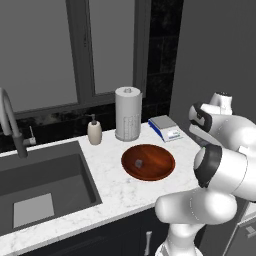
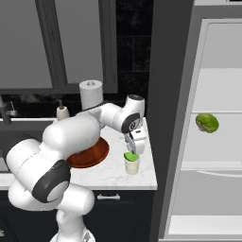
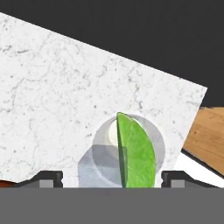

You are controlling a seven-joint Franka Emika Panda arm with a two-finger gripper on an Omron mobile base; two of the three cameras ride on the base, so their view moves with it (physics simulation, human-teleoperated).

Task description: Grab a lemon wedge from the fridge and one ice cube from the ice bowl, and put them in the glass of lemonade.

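Resting atop glass of lemonade point(image 2: 132, 165): lemon wedge point(image 3: 135, 153), between released pincer point(image 3: 113, 177) tips.

Flat even rendered light, soft faint shadows, sharp, no glare.

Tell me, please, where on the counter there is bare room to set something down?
Free marble lies between the sink and the ice bowl, along the front edge. It is crowded behind, by soap bottle, paper towel roll and scale, and at the glass of lemonade.
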